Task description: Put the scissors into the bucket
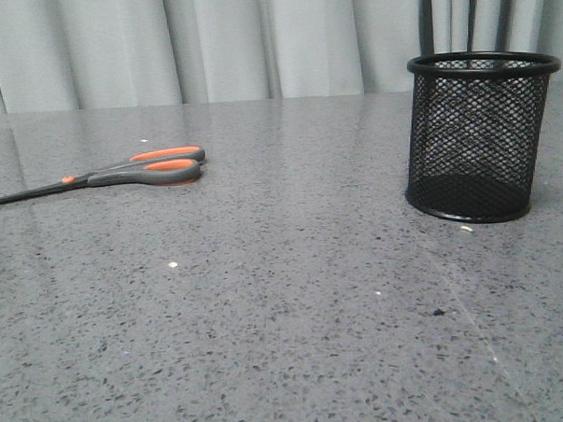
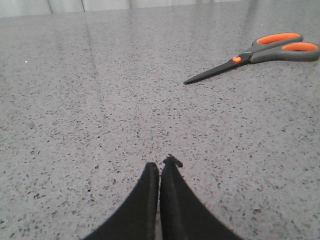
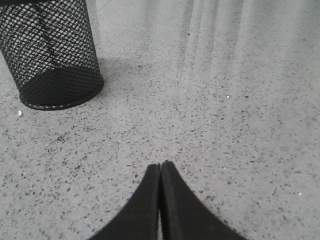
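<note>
Table: grey speckled stone top (image 1: 287, 342), shiny, w/ little dark and white flecks; it is filling the front view.
Room: pale grey curtain (image 1: 209, 41) is hanging in folds behind the table's far edge.
Scissors: the scissors (image 1: 135, 171) are lying flat on the table, on the left side in the front view. Blades are closed and pointing left, running off the pic edge; grey and orange handles are pointing toward the middle.
Bucket: the bucket (image 1: 479, 137) is standing upright on the right side, well apart from the scissors. Nothing is inside.
Left arm: not showing in the front view. In its wrist view the left gripper (image 2: 160, 167) is hanging low over bare table, fingers pressed together, holding nothing. The scissors (image 2: 255, 55) are lying ahead of it, apart, tips pointing toward the gripper's side.
Right arm: not showing in the front view either. The right gripper (image 3: 160, 166) is also low over bare table, fingers pressed together, holding nothing. The bucket (image 3: 52, 55) is standing near, not touching.
</note>
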`<state>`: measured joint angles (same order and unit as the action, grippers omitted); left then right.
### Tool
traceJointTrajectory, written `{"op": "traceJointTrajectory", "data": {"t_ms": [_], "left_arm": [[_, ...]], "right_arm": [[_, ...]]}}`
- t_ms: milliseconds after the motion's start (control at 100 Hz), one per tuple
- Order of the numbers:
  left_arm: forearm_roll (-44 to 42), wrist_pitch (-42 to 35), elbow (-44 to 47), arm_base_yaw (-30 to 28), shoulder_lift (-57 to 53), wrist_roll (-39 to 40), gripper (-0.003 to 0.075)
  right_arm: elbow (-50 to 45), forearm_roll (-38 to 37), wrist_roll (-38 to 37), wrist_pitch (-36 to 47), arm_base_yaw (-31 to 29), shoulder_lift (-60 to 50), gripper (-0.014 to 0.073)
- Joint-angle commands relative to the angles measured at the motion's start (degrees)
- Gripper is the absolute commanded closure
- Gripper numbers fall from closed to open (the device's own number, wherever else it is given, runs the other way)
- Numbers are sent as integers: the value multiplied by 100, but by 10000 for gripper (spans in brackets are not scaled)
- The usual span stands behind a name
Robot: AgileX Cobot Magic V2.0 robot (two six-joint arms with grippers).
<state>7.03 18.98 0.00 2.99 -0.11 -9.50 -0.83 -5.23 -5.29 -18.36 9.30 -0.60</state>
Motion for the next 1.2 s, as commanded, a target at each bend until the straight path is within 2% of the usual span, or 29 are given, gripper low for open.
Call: {"op": "traceJointTrajectory", "data": {"t_ms": [0, 770, 850, 910, 960, 1090, 1190], "left_arm": [[73, -263, 227, -36, -150, 63, 740], [73, -263, 227, -36, -150, 63, 740], [-177, -382, 227, -36, -150, 37, 740], [-318, -628, 227, -36, -150, 37, 740], [21, -941, 227, -36, -150, 47, 740], [2230, -1843, 227, -36, -150, 59, 740], [3536, -2264, 227, -36, -150, 59, 740]], "right_arm": [[-30, 0, 48, 137, -39, -129, 653], [-30, 0, 48, 161, -39, -129, 653], [-30, -234, 48, 261, -39, -129, 653], [-30, -287, 48, 660, -39, -129, 653], [-30, 29, 27, 1218, -39, -129, 653], [-30, 1446, 9, 2630, -39, -129, 653], [-19, 2441, -79, 2969, -39, -129, 653]]}}
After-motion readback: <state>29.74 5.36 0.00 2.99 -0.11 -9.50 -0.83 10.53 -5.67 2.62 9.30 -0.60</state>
